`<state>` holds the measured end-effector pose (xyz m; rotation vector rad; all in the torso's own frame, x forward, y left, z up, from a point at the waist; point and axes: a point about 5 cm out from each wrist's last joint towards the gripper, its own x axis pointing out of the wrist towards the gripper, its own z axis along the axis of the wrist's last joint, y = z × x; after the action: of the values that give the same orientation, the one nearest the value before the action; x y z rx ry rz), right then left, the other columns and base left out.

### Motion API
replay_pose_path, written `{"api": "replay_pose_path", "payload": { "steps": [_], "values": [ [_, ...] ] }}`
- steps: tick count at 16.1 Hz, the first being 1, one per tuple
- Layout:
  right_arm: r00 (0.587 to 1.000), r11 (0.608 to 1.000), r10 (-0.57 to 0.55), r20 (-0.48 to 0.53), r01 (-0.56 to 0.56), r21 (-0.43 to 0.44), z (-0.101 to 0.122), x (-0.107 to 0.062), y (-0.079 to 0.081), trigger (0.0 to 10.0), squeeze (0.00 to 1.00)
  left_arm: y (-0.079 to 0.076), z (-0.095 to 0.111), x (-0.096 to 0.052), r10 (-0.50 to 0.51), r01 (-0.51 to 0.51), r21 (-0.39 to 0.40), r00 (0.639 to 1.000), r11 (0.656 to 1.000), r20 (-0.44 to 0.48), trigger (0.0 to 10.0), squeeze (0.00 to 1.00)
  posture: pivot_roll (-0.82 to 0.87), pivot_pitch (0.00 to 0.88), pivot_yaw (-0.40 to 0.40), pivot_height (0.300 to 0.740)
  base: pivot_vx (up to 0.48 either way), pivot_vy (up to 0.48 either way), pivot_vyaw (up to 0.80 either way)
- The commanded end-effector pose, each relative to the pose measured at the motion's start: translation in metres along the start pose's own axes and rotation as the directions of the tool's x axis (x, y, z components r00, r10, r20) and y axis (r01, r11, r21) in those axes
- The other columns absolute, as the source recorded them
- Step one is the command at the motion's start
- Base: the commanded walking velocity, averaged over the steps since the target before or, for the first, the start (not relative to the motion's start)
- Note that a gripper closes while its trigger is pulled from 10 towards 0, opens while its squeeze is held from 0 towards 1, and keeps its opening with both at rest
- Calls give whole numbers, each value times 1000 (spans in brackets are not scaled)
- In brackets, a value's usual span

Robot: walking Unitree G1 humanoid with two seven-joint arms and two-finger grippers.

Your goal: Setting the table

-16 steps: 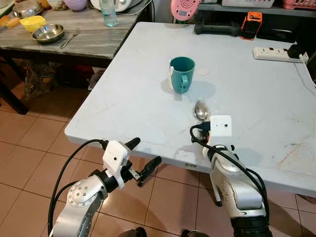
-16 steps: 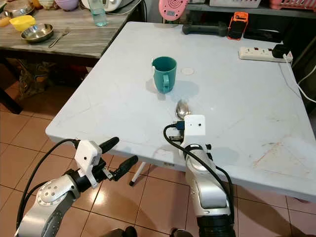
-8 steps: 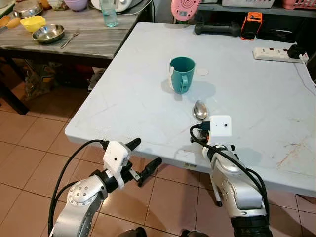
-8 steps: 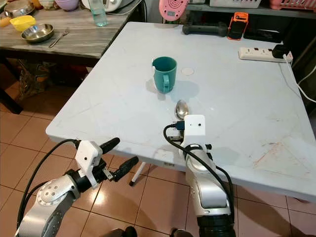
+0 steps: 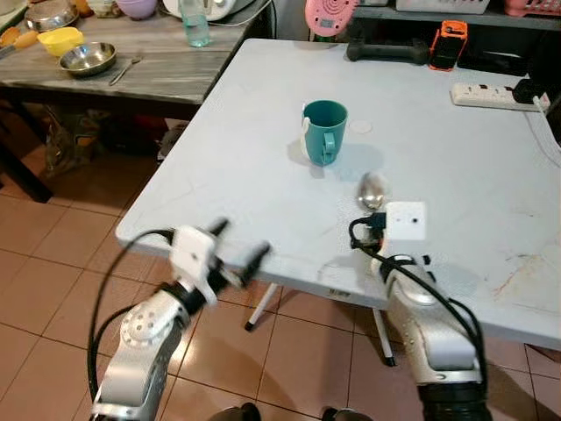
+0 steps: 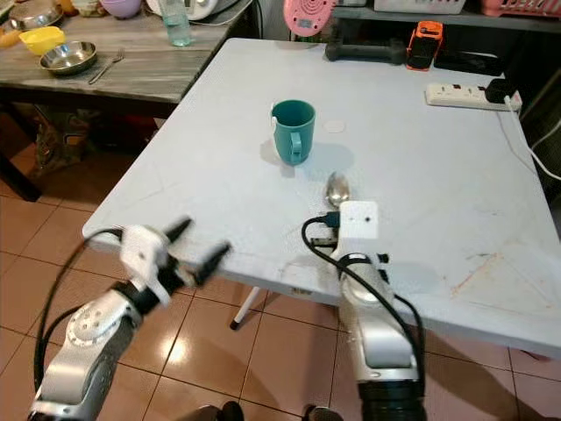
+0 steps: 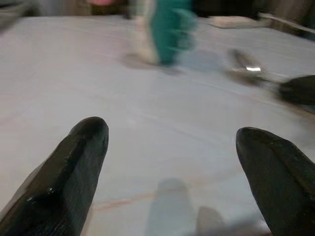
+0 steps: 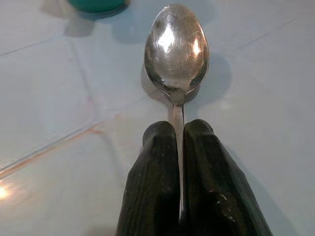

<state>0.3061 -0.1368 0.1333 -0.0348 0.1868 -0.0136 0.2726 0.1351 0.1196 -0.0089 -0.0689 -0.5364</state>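
Left gripper (image 5: 237, 250) rises, fingers wide, empty; right gripper (image 8: 179, 140) pinches the spoon (image 8: 176, 49), which could twist near the mug (image 5: 323, 132).

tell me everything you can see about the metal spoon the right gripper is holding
The shiny silver metal spoon has an oval bowl facing up and a thin handle. The right gripper is shut on the handle, its black fingers clamping both sides. It sits low over the pale grey table, bowl pointing toward the teal mug.

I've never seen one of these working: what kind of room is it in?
Most likely a home kitchen or dining area: a teal mug on a white table, steel bowls and a fork on a side table, a tiled floor, and a spoon in the right claw.
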Motion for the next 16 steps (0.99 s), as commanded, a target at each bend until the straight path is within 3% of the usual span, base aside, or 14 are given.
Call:
{"api": "replay_pose_path", "payload": {
  "steps": [1,4,6,10,11,16],
  "values": [
    [994,1000,21,108,-19,-25,26,-3,7,0,0,5,-5,-3,54,-54,-4,998,999,-20,10000,0,-65,143,74,740,0,0,0],
    [962,997,25,273,-5,-72,54,-11,7,235,0,12,-5,0,140,-140,-1,990,990,-8,10000,0,-63,128,70,740,0,0,0],
    [943,996,20,332,11,-92,63,-15,3,10000,0,18,-2,4,204,-204,2,979,979,15,10000,0,-63,128,70,740,0,0,0],
    [926,985,4,378,61,-160,64,-19,-7,10000,0,22,0,11,240,-240,-21,970,971,24,10000,0,-71,105,61,740,0,0,0],
    [928,990,5,372,48,-132,62,-19,-8,10000,0,22,0,13,240,-239,-24,971,971,23,10000,0,-71,105,61,740,0,0,0],
    [927,991,6,375,46,-128,61,-18,-7,10000,0,19,-2,16,242,-241,-36,970,970,23,10000,0,-76,102,58,740,0,0,-714]
  ]
}}
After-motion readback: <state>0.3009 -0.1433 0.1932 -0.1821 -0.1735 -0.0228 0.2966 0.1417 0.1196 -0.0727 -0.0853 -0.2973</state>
